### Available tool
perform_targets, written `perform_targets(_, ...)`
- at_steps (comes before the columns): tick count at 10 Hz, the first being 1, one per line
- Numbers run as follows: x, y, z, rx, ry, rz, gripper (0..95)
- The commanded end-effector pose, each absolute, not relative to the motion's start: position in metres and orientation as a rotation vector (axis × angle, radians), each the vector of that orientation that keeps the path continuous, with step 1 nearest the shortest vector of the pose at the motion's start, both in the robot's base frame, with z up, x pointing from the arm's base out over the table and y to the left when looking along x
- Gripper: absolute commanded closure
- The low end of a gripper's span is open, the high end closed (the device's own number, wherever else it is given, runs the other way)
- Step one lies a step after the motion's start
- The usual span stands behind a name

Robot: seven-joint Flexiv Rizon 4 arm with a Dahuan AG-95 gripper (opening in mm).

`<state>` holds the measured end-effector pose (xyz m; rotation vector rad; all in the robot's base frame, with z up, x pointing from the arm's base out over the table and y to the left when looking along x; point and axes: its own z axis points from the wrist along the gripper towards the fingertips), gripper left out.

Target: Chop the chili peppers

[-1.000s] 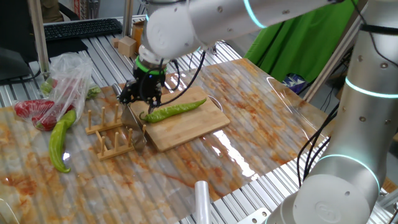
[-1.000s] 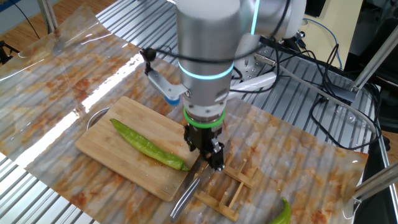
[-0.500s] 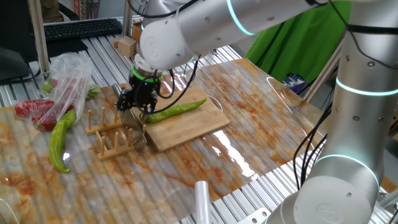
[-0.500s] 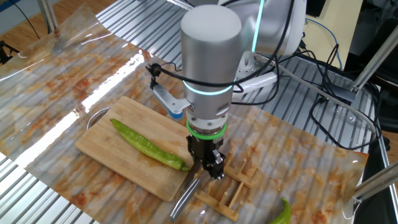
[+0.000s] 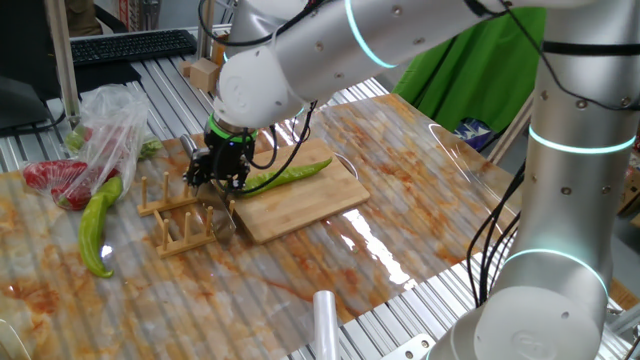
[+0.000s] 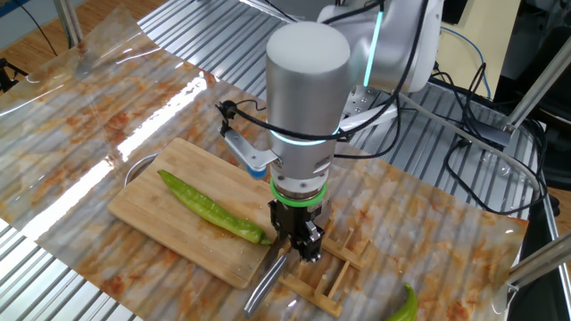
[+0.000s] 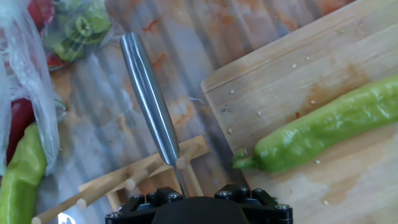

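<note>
The jaws are part open and narrowing, pointed straight down over the knife, whose steel handle leans on the wooden rack just off the end of the board. From where I stand I cannot tell whether they have hold of the handle yet; in the hand view it runs up between them, but no contact shows. The gripper itself sits lower than it did a second ago, dropped down beside the rack, with the blade's tip lying on the bench next to the board's corner.

Taking the board as the marker: one green chili lies whole along its length, stem end toward the knife and just beside the gripper, untouched. Out past the rack, well away from the board, lie a paler curved pepper and a clear bag with red peppers inside.

So the change is plain: the arm has come down and the jaws have begun to close. I take that as the pick-up of the knife, the first real step. No cut has been made, so the chopping itself is all still ahead. The grip needs to be square, since a slim round handle could twist once the blade meets the chili.
</note>
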<state>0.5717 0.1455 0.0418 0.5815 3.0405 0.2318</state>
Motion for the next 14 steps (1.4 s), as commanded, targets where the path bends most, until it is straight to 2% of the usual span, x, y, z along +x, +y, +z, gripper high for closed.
perform_targets(1, 0.573, 0.1461, 0.0388, 0.573, 3.043, 0.235, 38.0)
perform_targets(9, 0.5752, 0.1455, 0.0311, 0.585, 3.046, 0.279, 38.0)
perform_targets(10, 0.5752, 0.1455, 0.0311, 0.583, 3.046, 0.284, 57.0)
perform_targets(11, 0.5752, 0.1455, 0.0311, 0.576, 3.046, 0.284, 57.0)
perform_targets(12, 0.5752, 0.1455, 0.031, 0.564, 3.048, 0.283, 76.0)
perform_targets(13, 0.5752, 0.1455, 0.031, 0.559, 3.049, 0.282, 76.0)
perform_targets(14, 0.5752, 0.1455, 0.0308, 0.536, 3.049, 0.28, 95.0)
